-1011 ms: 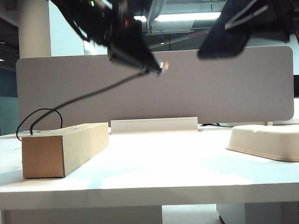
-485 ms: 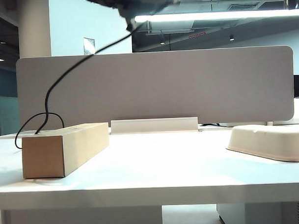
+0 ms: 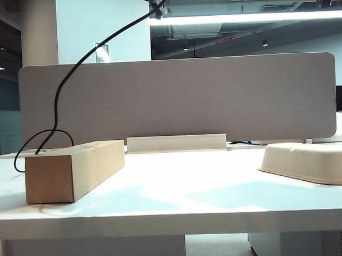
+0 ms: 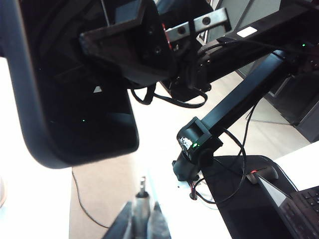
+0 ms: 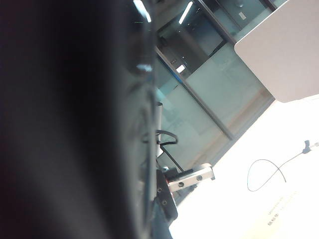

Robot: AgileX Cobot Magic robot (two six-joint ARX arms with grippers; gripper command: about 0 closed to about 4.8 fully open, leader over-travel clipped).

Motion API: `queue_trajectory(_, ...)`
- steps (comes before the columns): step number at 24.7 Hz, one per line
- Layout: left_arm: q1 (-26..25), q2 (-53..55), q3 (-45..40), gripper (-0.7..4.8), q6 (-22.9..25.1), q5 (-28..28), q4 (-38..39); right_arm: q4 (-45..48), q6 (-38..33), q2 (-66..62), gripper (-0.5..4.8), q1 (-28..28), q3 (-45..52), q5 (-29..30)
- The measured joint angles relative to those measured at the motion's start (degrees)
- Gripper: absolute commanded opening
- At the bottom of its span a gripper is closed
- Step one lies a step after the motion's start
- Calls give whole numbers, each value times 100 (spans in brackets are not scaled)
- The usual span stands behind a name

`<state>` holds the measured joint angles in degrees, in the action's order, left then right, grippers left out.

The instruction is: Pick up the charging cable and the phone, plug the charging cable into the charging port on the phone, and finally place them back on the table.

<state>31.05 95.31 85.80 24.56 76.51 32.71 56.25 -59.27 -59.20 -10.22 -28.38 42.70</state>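
— Left gripper (image 4: 141, 219): we see it pinched on the charging cable (image 3: 73, 72), plug tip up, high above the table (image 3: 173, 204).
— Right gripper: we read it clamped on the phone (image 4: 75, 99), held aloft too. Cord loops behind the cardboard box (image 3: 71, 171) at the table's left edge.

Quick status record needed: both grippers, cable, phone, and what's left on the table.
left gripper: shut on the charging cable's plug end, raised above the table
right gripper: shut; holds the phone, lifted off the table; jaws hidden
charging cable: thin black cord, rises from behind the box to the top of the exterior view; silvery plug tip points toward the phone
phone: glossy black smartphone, close to the plug, not yet plugged in
white table: holds tan cardboard box on the left, pale moulded tray on the right
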Motion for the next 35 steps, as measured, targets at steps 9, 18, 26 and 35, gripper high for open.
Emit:
queue_trajectory(9,4,175,-7,-6,-168,138,-101,39,-72,0,-8,-2,2,260)
queue_trajectory(18,114,260,-4,-6,-881,431,-507,44,31,-24,-8,2,2,260)
queue_trajectory(26,109,284,-4,-6,-890,313,-374,44,37,-24,-8,0,2,258)
queue_trajectory(35,96,481,-2,-6,-1010,540,-330,44,190,-24,-9,0,0,258)
